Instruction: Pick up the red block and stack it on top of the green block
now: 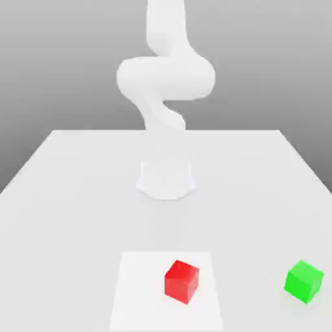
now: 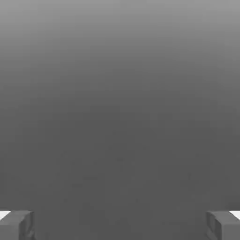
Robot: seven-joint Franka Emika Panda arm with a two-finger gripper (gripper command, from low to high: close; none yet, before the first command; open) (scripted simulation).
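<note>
Well, the gripper (image 2: 120, 225) hung with its fingers (image 2: 16, 224) spread wide, nothing between them. The red block (image 1: 181, 281) sat on the table (image 1: 78, 194) near the front edge, the green block (image 1: 303, 281) apart toward the exterior view's right.

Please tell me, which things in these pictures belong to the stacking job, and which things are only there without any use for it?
Belong to the job:
- red block, on the table
- green block, apart from it toward the exterior view's right
- gripper, fingers wide apart

Only there:
- table
- lighter square patch under the red block
</note>
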